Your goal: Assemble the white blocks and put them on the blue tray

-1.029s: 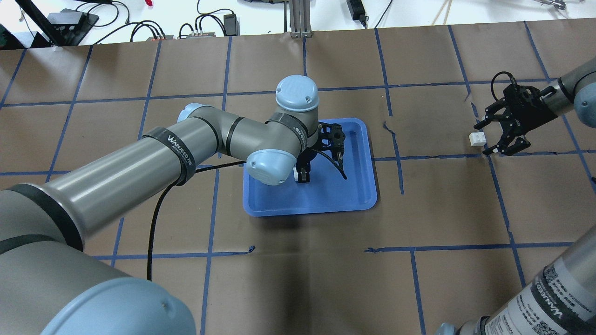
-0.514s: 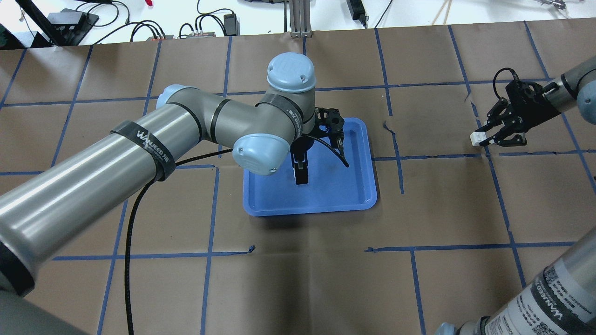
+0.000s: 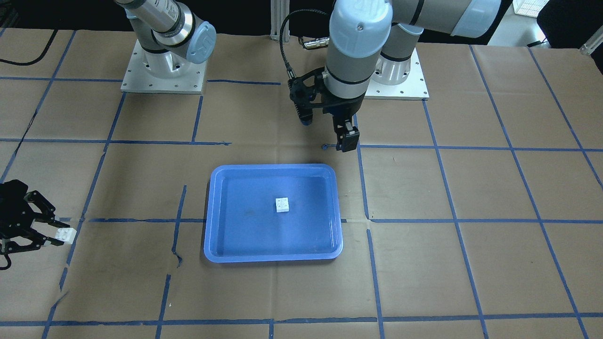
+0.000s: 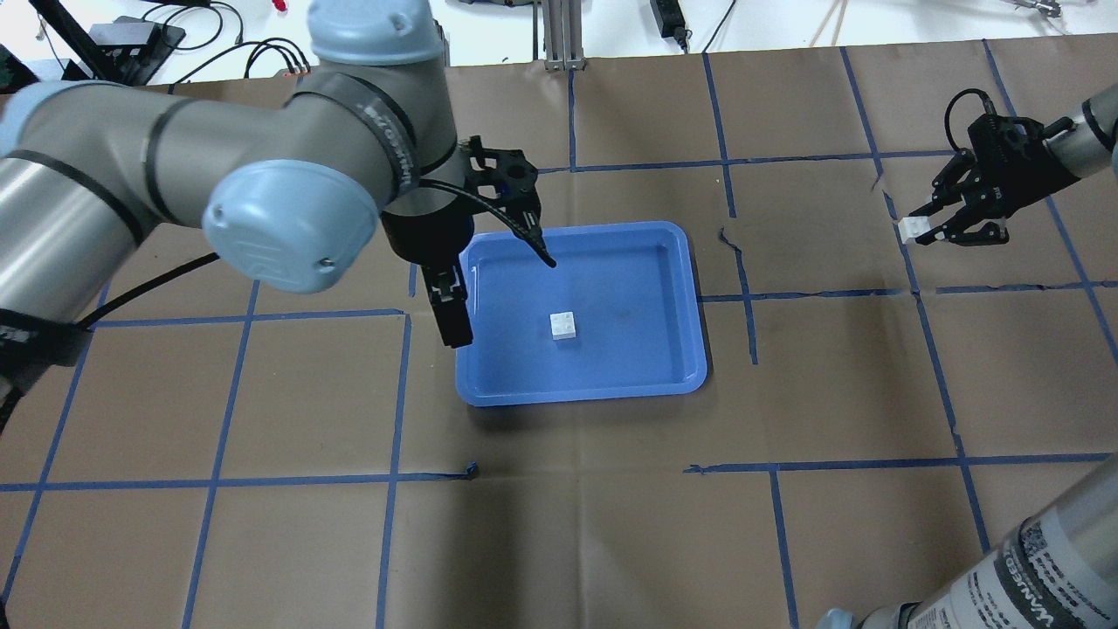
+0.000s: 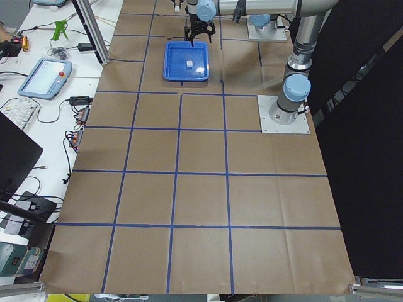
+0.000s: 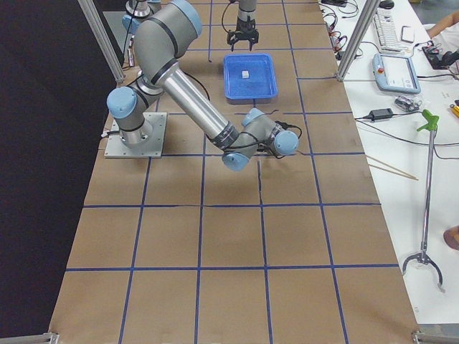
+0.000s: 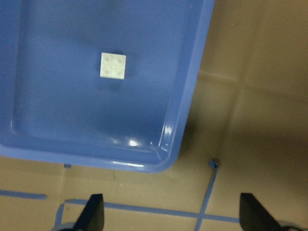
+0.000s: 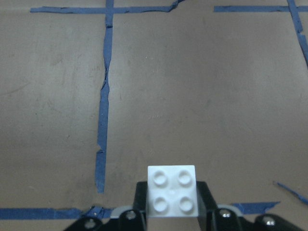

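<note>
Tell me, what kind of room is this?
Probably a robotics lab: a left arm and right arm bolted to a table taped into a blue grid, with a teach pendant and cables beside it.

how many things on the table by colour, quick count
white blocks: 2, one in the tray, one in the right gripper
blue tray: 1
total: 3
</note>
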Robot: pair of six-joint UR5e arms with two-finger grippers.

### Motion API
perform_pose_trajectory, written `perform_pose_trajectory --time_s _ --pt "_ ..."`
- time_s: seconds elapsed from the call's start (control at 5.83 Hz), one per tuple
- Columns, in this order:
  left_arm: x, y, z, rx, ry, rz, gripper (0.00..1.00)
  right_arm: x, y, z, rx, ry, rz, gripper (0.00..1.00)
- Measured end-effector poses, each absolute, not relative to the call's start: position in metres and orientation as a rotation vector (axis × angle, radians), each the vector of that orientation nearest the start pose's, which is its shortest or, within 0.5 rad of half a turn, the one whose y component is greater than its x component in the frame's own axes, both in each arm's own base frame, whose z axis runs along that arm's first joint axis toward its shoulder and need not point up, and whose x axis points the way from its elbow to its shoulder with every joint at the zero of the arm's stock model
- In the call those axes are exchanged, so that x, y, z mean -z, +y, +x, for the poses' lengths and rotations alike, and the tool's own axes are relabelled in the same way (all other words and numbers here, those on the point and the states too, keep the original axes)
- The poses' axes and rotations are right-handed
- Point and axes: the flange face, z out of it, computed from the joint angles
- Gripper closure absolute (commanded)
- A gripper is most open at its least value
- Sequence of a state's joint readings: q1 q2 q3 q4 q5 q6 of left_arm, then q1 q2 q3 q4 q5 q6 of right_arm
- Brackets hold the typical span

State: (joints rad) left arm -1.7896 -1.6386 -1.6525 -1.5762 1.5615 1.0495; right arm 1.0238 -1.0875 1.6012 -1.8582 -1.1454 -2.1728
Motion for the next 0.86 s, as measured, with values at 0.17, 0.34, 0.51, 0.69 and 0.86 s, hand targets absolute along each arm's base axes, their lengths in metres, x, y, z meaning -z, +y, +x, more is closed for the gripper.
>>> perform_pose_trajectory --time_s 0.17,0.34,0.51,0.69,0.86 --pt "-0.437 -0.453 -0.210 -0.196 2.650 1.808 0.01 -0.262 -0.619 -0.139 0.524 1.932 -2.022 0.73" --pt "-0.448 -0.455 -0.186 -0.177 2.720 1.695 0.01 -0.286 -0.618 -0.097 0.517 1.894 -2.055 0.72" --pt "-0.457 -0.456 -0.171 -0.159 2.796 1.543 0.01 -0.300 -0.617 -0.050 0.516 1.863 -2.061 0.72" --pt "-0.463 -0.454 -0.163 -0.143 2.902 1.302 0.01 -0.305 -0.614 0.002 0.523 1.827 -2.039 0.72" --pt "-0.470 -0.451 -0.157 -0.128 2.976 1.042 0.01 -0.304 -0.607 0.055 0.529 1.793 -2.001 0.72"
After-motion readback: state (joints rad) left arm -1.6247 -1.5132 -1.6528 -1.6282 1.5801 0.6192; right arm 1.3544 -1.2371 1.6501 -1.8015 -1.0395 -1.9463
